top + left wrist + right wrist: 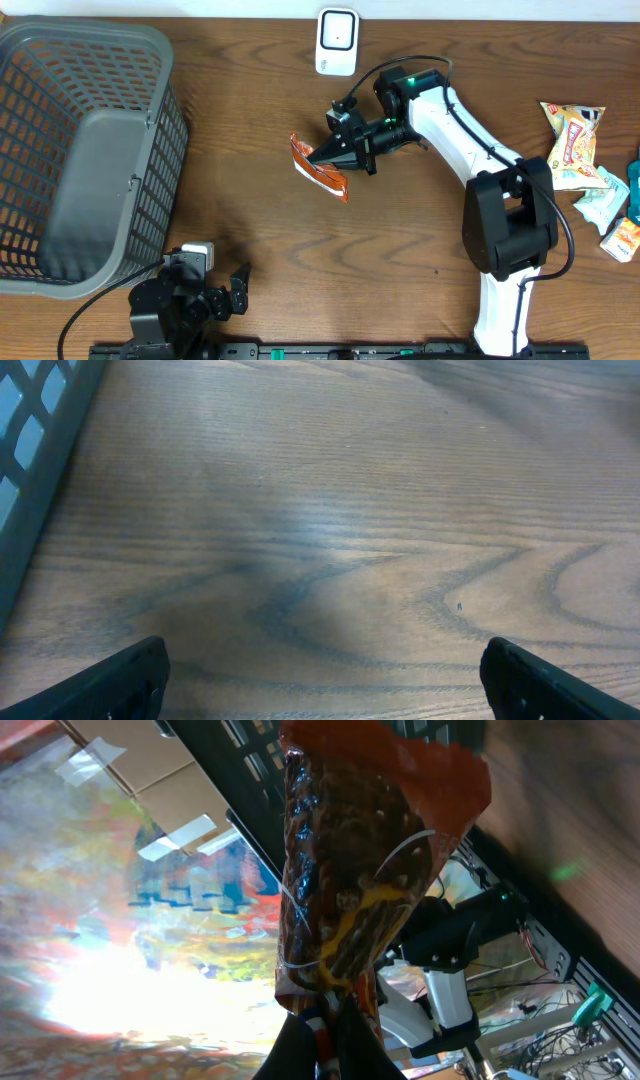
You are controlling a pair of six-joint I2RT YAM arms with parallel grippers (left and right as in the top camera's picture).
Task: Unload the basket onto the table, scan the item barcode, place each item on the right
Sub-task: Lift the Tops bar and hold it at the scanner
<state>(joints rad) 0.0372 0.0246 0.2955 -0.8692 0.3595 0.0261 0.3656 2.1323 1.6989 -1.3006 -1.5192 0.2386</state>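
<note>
Right gripper (pixel 322 158) sits over the middle of the table (pixel 250 220), jaws clamped shut on one end of an orange packet (pixel 322 172). The packet sticks out past the fingertips, tilted, towards the basket (pixel 160 130) side but well apart from it. The white scanner (pixel 337 42) stands at the far edge, and the packet is nearer than it and a little to the left, not touching. On the right wrist view the packet (pixel 360 890) fills the centre: glossy and crinkled, dark print with yellow, orange along its far end, and the fingers (pixel 345 1040) pinch its near end. Over to the left gripper (pixel 228 290), low at the near edge just beside the basket: jaws spread wide, holding nothing. Its own camera shows both fingers (pixel 120 680) in the bottom corners with bare wood between, the basket wall (pixel 30 450) at the left. A pile of snacks (pixel 575 145) lies at the right edge, right beside the right arm's elbow
</note>
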